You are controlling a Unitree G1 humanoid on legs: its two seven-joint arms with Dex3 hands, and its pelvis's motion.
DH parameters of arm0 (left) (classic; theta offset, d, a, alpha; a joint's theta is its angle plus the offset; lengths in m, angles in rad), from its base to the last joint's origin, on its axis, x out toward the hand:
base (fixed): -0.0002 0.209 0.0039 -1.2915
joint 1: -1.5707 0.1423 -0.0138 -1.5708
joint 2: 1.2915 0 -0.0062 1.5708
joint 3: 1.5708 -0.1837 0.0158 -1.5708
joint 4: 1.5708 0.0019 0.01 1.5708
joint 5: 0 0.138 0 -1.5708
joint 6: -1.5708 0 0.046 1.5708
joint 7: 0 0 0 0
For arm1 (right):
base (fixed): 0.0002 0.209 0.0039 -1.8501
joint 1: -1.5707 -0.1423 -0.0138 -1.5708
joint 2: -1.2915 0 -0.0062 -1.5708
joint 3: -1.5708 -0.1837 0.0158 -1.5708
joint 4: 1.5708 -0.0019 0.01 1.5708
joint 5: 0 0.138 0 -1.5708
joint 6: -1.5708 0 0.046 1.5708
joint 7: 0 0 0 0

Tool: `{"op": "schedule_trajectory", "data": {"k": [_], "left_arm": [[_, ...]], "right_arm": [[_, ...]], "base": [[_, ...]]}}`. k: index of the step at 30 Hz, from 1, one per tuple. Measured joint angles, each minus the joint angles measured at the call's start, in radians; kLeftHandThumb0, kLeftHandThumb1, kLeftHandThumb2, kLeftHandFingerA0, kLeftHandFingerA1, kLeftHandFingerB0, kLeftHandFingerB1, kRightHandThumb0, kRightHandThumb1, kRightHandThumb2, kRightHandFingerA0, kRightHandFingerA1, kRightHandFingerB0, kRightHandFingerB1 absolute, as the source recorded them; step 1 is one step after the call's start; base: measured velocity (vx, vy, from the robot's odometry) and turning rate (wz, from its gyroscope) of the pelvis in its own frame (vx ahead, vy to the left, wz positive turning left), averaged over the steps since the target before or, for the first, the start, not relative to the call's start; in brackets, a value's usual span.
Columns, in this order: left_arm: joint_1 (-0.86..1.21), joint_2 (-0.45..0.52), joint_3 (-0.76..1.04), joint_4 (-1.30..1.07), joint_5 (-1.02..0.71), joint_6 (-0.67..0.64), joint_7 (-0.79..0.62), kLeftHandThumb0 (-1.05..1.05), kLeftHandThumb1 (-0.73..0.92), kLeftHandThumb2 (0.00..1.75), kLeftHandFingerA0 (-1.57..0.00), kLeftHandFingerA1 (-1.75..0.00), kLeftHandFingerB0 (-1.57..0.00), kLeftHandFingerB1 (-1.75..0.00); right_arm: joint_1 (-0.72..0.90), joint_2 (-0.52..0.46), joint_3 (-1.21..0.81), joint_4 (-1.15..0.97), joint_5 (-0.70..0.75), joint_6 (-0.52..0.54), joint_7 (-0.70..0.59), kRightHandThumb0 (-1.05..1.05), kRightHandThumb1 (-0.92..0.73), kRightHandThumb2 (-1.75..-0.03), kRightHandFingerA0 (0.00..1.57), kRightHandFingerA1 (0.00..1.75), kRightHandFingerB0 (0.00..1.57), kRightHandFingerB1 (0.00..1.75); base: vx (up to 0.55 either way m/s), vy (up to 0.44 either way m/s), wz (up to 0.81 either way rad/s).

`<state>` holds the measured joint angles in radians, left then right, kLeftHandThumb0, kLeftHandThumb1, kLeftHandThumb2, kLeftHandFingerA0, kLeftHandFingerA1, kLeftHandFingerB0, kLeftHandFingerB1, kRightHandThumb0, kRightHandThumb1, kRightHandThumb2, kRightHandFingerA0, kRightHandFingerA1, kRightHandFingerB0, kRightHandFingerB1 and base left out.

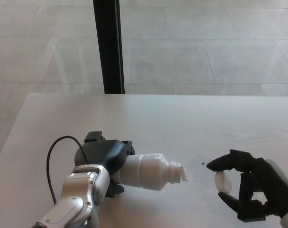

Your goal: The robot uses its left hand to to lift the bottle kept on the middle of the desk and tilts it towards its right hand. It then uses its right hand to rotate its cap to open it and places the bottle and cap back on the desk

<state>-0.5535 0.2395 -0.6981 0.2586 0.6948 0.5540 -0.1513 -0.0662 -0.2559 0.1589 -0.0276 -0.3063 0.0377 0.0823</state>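
Head view: an uncapped bottle point(151, 171) is gripped tilted by the left hand point(103, 159); the cap point(223, 181) is pinched by the right hand point(248, 187), well apart, on the open desk point(158, 118).

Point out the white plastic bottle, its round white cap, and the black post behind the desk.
White plastic bottle point(146, 171): head view, on its body.
Round white cap point(223, 181): head view, on its flat face.
Black post point(109, 45): head view, on its mid-length.

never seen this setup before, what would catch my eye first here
Most striking is the white bottle, tilted almost flat with its neck open, gripped by the left hand at the near left of the pale desk. To its right, apart from it, the right hand pinches the small white cap. Behind the desk a black post rises from the tiled floor.
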Motion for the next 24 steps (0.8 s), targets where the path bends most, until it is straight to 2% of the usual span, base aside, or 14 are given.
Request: {"op": "schedule_trajectory", "data": {"k": [2, 3, 4, 5, 7, 8, 13, 14, 15, 17, 18, 20, 21, 24], "left_arm": [[-0.019, -0.001, -0.022, 0.008, 0.005, 0.013, -0.026, -0.33, 0.68, 0.63, -0.65, -1.01, -0.48, -0.57], [-0.029, -0.001, -0.034, 0.011, 0.009, 0.02, -0.041, -0.34, 0.68, 0.63, -0.62, -0.89, -0.48, -0.57], [-0.04, -0.001, -0.047, 0.014, 0.011, 0.029, -0.058, -0.34, 0.65, 0.63, -0.66, -1.04, -0.48, -0.57], [-0.047, 0.0, -0.059, 0.015, 0.014, 0.037, -0.073, -0.35, 0.67, 0.63, -0.62, -0.94, -0.43, -0.56], [-0.062, -0.002, -0.08, 0.019, 0.018, 0.05, -0.098, -0.36, 0.7, 0.64, -0.65, -0.95, -0.44, -0.56], [-0.07, -0.003, -0.093, 0.02, 0.021, 0.058, -0.113, -0.42, 0.78, 0.62, -0.61, -0.72, -0.42, -0.55], [-0.093, -0.009, -0.145, 0.02, 0.042, 0.108, -0.168, -0.5, 0.82, 0.64, -0.53, -0.63, -0.4, -0.58], [-0.097, -0.009, -0.154, 0.019, 0.045, 0.116, -0.176, -0.5, 0.82, 0.64, -0.53, -0.63, -0.4, -0.58], [-0.104, -0.011, -0.164, 0.018, 0.05, 0.127, -0.188, -0.48, 0.82, 0.64, -0.56, -0.69, -0.44, -0.6], [-0.11, -0.012, -0.179, 0.012, 0.059, 0.146, -0.204, -0.49, 0.83, 0.64, -0.58, -0.73, -0.46, -0.63], [-0.112, -0.012, -0.186, 0.009, 0.065, 0.155, -0.212, -0.51, 0.79, 0.64, -0.61, -0.73, -0.5, -0.64], [-0.114, -0.012, -0.199, 0.0, 0.078, 0.173, -0.227, -0.52, 0.73, 0.64, -0.7, -0.87, -0.59, -0.73], [-0.113, -0.012, -0.202, -0.005, 0.083, 0.182, -0.234, -0.53, 0.72, 0.64, -0.72, -0.91, -0.61, -0.76], [-0.107, -0.012, -0.211, -0.018, 0.1, 0.208, -0.252, -0.57, 0.7, 0.64, -0.68, -0.79, -0.58, -0.67]], "right_arm": [[-0.015, -0.016, 0.029, 0.045, -0.017, 0.001, 0.0, -0.31, -0.63, -0.76, 0.88, 1.29, 0.91, 0.75], [-0.024, -0.024, 0.045, 0.07, -0.028, 0.001, 0.0, -0.31, -0.61, -0.79, 0.89, 1.23, 0.9, 0.73], [-0.033, -0.032, 0.064, 0.099, -0.041, 0.002, 0.0, -0.3, -0.58, -0.78, 0.88, 1.18, 0.88, 0.7], [-0.046, -0.038, 0.08, 0.118, -0.05, 0.001, -0.003, -0.3, -0.57, -0.75, 0.86, 1.11, 0.87, 0.7], [-0.079, -0.051, 0.108, 0.149, -0.067, -0.003, -0.007, -0.32, -0.57, -0.69, 0.85, 1.07, 0.86, 0.69], [-0.1, -0.06, 0.125, 0.168, -0.079, -0.005, -0.011, -0.35, -0.56, -0.63, 0.83, 1.05, 0.86, 0.71], [-0.194, -0.09, 0.21, 0.263, -0.136, -0.011, -0.028, -0.32, -0.63, -0.74, 0.81, 0.98, 0.78, 0.68], [-0.209, -0.095, 0.222, 0.277, -0.145, -0.012, -0.032, -0.32, -0.63, -0.74, 0.81, 0.98, 0.78, 0.68], [-0.228, -0.1, 0.237, 0.296, -0.158, -0.014, -0.038, -0.33, -0.72, -0.73, 0.77, 1.16, 0.57, 0.56], [-0.254, -0.107, 0.262, 0.326, -0.178, -0.018, -0.048, -0.35, -0.74, -0.7, 0.74, 1.24, 0.52, 0.53], [-0.266, -0.11, 0.272, 0.342, -0.188, -0.02, -0.054, -0.39, -0.76, -0.68, 0.62, 1.31, 0.4, 0.48], [-0.285, -0.116, 0.291, 0.38, -0.207, -0.025, -0.067, -0.4, -0.77, -0.64, 0.43, 1.33, 0.36, 0.46], [-0.293, -0.119, 0.297, 0.398, -0.215, -0.028, -0.076, -0.44, -0.78, -0.62, 0.39, 1.26, 0.34, 0.47], [-0.309, -0.133, 0.312, 0.442, -0.243, -0.036, -0.105, -0.47, -0.77, -0.61, 0.28, 0.85, 0.34, 0.45]], "base": [[0.0, 0.0, 0.0], [0.0, 0.0, 0.0], [0.0, 0.0, 0.0], [0.0, 0.0, 0.0], [0.0, 0.0, 0.0], [0.0, 0.0, 0.0], [0.0, 0.0, 0.0], [0.0, 0.0, 0.0], [0.0, 0.0, 0.0], [0.0, 0.0, 0.0], [0.0, 0.0, 0.0], [0.0, 0.0, 0.0], [0.0, 0.0, 0.0], [0.0, 0.0, 0.0]]}}
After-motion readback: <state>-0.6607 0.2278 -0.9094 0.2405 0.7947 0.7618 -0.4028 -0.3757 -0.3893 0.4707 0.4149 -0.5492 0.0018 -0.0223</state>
